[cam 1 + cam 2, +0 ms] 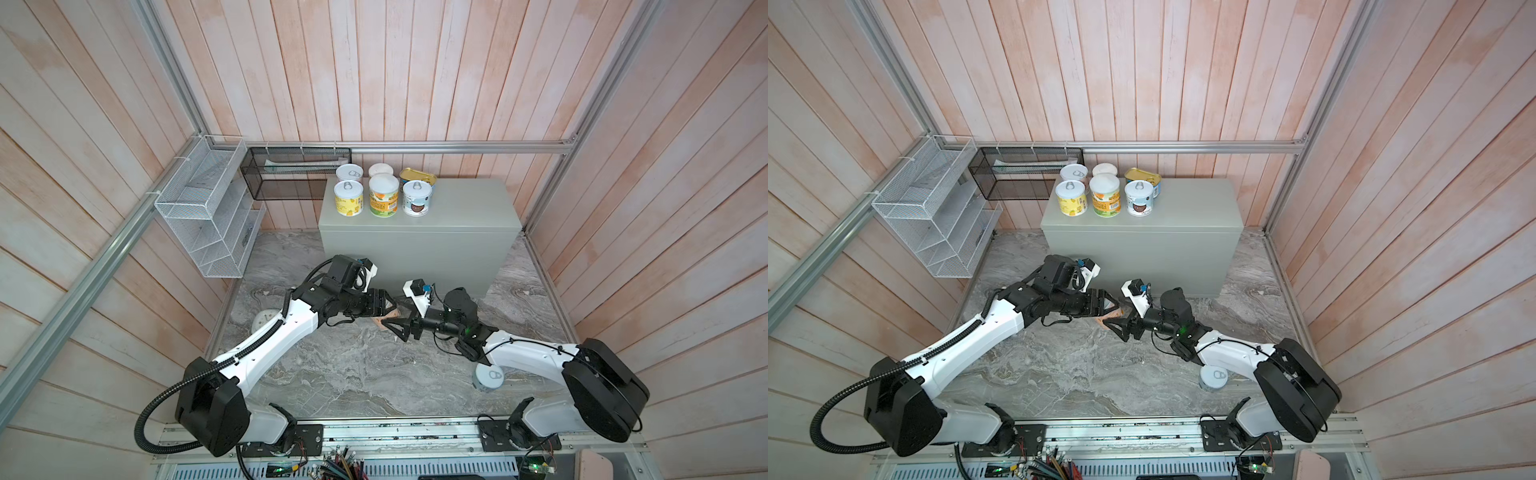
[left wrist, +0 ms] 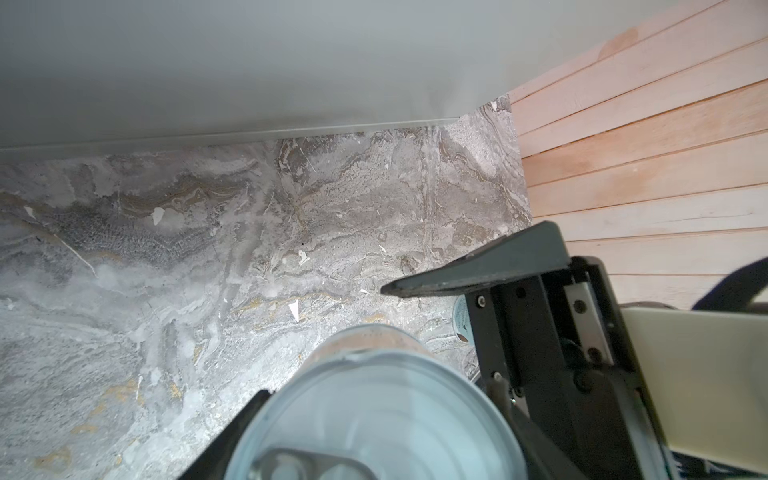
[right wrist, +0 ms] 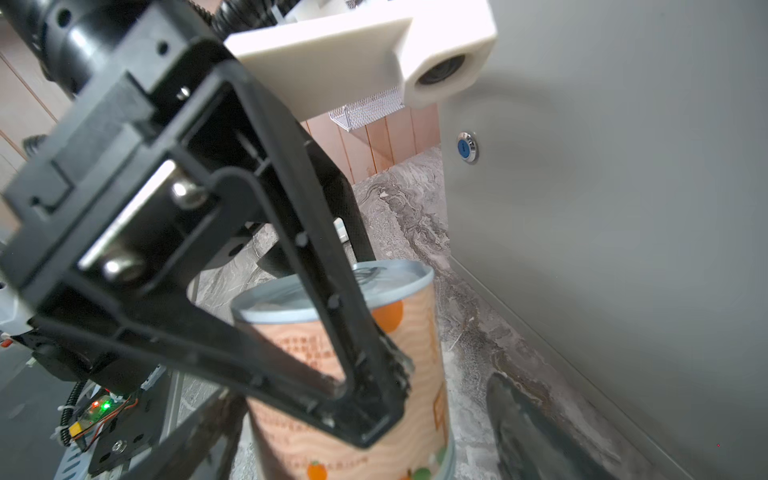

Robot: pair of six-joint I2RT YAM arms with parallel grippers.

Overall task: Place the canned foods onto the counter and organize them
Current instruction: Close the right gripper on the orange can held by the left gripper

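A pink-orange can [image 1: 380, 322] [image 1: 1104, 322] is held upright above the marble in front of the counter [image 1: 457, 208] [image 1: 1183, 208]. My left gripper [image 1: 392, 309] [image 2: 374, 399] is shut on it, a jaw on either side just under its pull-tab lid [image 2: 374, 419]. My right gripper [image 1: 395, 328] [image 3: 374, 440] faces it from the opposite side, open, with its fingers [image 3: 523, 415] straddling the same can [image 3: 415, 345] and a gap showing. Several cans and a gold tin [image 1: 417, 176] stand in two rows at the counter's left end. Another can [image 1: 488, 377] [image 1: 1213, 377] stands under the right arm.
A round pale thing [image 1: 266, 320] lies on the marble, half under the left arm. A white wire rack [image 1: 208, 216] and a black mesh basket [image 1: 291, 174] hang on the left walls. The counter's front has a round lock [image 3: 467, 147]. Wooden walls enclose the marble.
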